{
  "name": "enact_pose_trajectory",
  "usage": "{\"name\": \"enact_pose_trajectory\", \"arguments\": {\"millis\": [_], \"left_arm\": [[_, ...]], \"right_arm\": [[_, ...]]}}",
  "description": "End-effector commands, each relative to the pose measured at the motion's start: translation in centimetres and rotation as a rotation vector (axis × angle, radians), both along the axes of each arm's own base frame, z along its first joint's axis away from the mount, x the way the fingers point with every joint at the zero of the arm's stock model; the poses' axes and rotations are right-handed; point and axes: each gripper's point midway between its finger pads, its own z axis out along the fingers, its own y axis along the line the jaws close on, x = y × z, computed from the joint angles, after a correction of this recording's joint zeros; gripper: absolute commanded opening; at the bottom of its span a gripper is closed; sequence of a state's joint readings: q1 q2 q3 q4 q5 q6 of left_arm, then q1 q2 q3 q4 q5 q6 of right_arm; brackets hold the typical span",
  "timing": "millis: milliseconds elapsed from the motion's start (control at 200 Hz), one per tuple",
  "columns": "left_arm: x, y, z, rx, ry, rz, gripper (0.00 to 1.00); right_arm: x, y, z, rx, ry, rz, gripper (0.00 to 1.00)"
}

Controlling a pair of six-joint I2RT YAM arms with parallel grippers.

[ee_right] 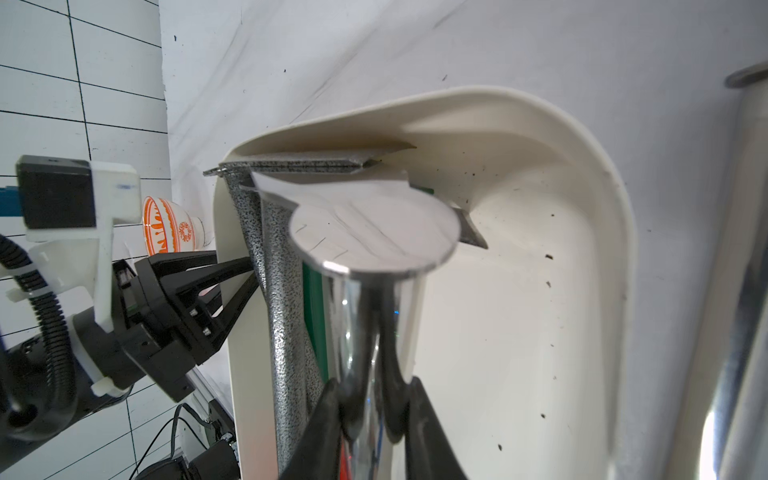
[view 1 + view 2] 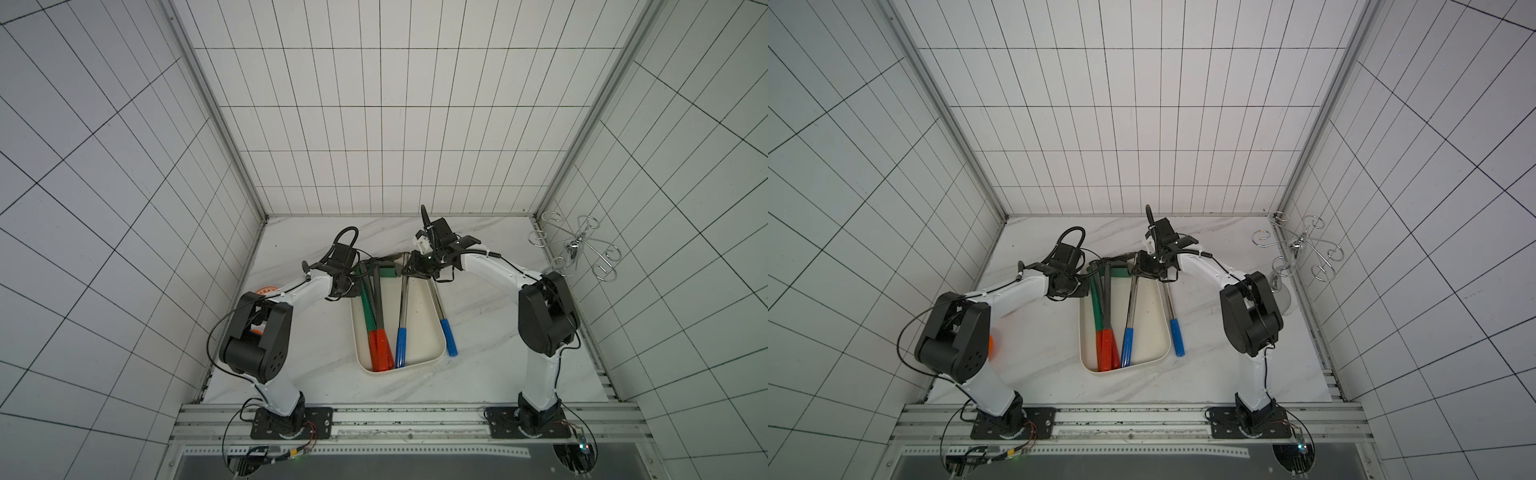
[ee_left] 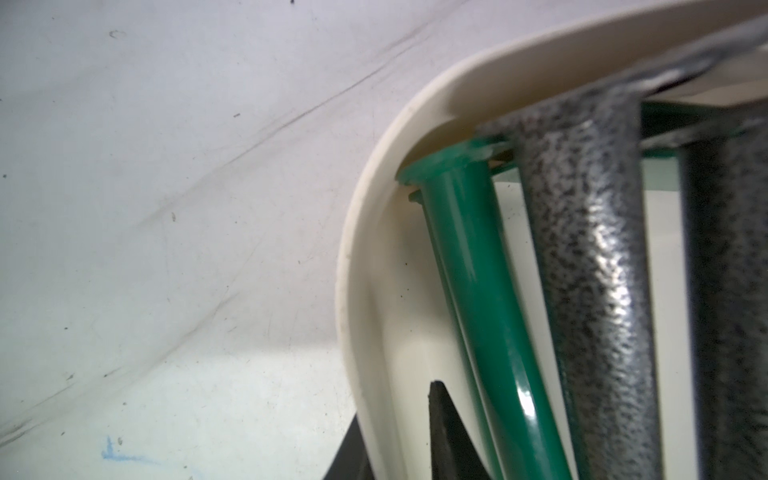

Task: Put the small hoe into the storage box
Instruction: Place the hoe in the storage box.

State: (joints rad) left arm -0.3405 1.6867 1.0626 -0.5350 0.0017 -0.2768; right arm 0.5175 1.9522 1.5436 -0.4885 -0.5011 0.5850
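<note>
The right claw (image 1: 374, 395) is clamped on the chrome shaft of the small hoe (image 2: 402, 316), with a black finger (image 1: 328, 415) on each side, just behind the flared collar where the blade joins; the hoe's long axis runs down the length of the storage box (image 2: 422, 328), slanting slightly off the box's long walls; its head sits under the claw at the far end of the box; its blue grip (image 2: 401, 347) points away from the claw toward the arm bases and lies inside the box close to the near wall.

Beside the claw, on the side toward the other arm, three more hoes lie in the box on about the same axis: two speckled grey-shafted hoes (image 2: 378, 307) and a green-shafted hoe (image 2: 365, 307), red grips toward the bases; their heads crowd the far end next to the small hoe's blade.

On the claw's other side, outside the box, a second chrome-shafted tool (image 2: 437, 303) with a blue grip lies on the marble worktop (image 2: 316, 345), just beside the box wall.

The left claw (image 1: 251, 269) straddles the box's wall near its far corner, one finger (image 3: 444, 436) inside by the green shaft, one outside; whether it pinches the wall I cannot tell.
</note>
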Motion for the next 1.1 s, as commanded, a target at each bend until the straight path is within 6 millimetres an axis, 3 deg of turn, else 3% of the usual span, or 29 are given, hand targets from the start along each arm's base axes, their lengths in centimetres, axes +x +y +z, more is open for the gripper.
{"name": "enact_pose_trajectory", "arguments": {"millis": [0,220,565,880,1095], "left_arm": [[1.3,-1.7,0.9,-0.048,-0.045,-0.036,0.22],[1.3,-1.8,1.1,-0.050,-0.047,-0.038,0.22],[1.2,-1.8,1.0,-0.047,-0.043,-0.040,0.21],[1.2,-1.9,1.0,-0.046,-0.043,-0.042,0.21],[1.2,-1.9,1.0,-0.046,-0.043,-0.043,0.21]], "right_arm": [[0.4,0.7,-1.2,0.051,0.020,0.007,0.00],[0.2,0.5,-4.0,0.012,0.063,0.003,0.00],[0.3,-2.2,-7.2,-0.156,0.089,-0.054,0.02],[0.4,-3.3,-7.8,-0.219,0.089,-0.072,0.18],[0.3,-4.4,-8.2,-0.275,0.094,-0.095,0.24]]}}
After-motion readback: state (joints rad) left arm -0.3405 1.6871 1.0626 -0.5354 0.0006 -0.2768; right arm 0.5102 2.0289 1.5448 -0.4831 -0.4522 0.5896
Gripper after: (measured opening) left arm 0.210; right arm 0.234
